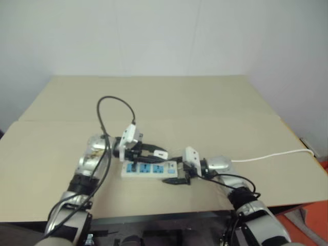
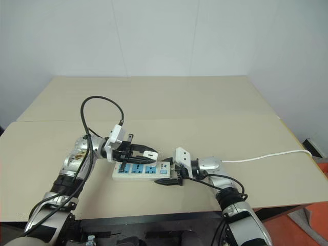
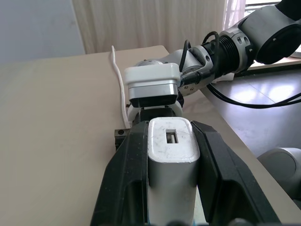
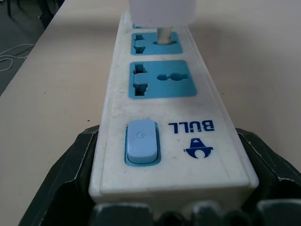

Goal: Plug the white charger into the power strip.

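On the beige table (image 1: 169,102) the power strip (image 2: 141,171) lies flat near the front edge, at about 6 o'clock from the table's middle, with its row of blue socket faces looking up. Its thin white cord (image 1: 271,155) runs away toward 3 o'clock to the table's right edge. The right gripper (image 2: 171,179) comes in from 4 o'clock and its two black fingers (image 4: 70,179) are pressed against the two long sides of the strip at the end with the pale blue switch (image 4: 141,141), so this end sits between them. The left gripper (image 2: 146,152) reaches from 9 o'clock over the strip, and its black fingers (image 3: 129,174) pinch the white charger (image 3: 171,165) from both sides. The charger is held just above the strip, over the socket next to the switch. In the right wrist view a metal prong (image 4: 163,35) under the charger shows in front of the second blue socket from the switch; I cannot tell how deep it goes in, if at all. The socket next to the switch is free. A black cable (image 1: 110,110) loops above the left wrist.
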`<state>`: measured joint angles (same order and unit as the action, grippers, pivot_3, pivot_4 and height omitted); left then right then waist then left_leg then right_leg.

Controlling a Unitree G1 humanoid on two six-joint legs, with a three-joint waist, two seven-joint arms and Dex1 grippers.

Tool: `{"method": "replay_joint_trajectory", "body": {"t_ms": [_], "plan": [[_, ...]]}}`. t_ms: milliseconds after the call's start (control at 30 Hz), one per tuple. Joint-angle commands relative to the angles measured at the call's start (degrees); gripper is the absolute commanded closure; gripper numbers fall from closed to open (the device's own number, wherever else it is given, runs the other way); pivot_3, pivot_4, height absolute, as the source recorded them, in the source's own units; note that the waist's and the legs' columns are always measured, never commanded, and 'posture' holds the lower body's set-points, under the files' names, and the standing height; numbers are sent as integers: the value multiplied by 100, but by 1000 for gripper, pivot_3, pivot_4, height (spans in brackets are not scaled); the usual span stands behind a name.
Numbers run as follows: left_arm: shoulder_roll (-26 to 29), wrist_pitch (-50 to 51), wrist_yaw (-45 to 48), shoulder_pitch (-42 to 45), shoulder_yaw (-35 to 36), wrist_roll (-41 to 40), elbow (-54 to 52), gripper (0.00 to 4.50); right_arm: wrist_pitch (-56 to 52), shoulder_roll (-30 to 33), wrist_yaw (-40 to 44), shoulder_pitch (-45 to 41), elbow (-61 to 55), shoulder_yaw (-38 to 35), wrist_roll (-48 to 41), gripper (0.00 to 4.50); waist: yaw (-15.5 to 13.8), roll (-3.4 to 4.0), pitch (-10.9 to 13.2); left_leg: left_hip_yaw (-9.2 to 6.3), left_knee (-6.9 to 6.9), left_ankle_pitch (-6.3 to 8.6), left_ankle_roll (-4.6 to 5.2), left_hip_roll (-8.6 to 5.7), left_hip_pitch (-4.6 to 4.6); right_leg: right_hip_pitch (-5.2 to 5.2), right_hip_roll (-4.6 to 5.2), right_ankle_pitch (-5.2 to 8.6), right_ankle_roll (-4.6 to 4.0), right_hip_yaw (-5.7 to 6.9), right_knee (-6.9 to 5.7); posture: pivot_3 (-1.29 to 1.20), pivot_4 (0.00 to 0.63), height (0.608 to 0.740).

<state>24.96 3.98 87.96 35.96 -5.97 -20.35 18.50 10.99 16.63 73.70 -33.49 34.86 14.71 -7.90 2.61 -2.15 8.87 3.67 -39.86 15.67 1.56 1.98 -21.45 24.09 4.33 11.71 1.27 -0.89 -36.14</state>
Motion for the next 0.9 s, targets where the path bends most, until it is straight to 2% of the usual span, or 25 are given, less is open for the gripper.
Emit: {"method": "replay_joint_trajectory", "body": {"t_ms": [33, 500, 900], "plan": [[44, -70, -8, -18, -37, -5, -38, 3491, -55, -49, 32, 140, 185, 220, 227, 1080, -2, 0, 0, 0, 0, 0, 0, 0, 0, 0, 0, 0, 0, 0, 0, 0, 150, 740], [-11, -79, 34, -69, -84, -1, 214, 3491, -78, -56, -26, 106, 193, 184, 218, 1080, 0, 0, -1, -1, 3, 0, 0, 1, 1, 0, 0, 1, -2, 0, 1, 0, 150, 740], [-349, -310, -8, -127, 36, -104, 564, 3491, -203, 44, 3, 138, 69, 129, 161, 1080, -3, -1, -1, -1, 4, 0, 0, 1, 1, 0, 0, 1, -2, 0, 3, 0, 150, 740]]}}
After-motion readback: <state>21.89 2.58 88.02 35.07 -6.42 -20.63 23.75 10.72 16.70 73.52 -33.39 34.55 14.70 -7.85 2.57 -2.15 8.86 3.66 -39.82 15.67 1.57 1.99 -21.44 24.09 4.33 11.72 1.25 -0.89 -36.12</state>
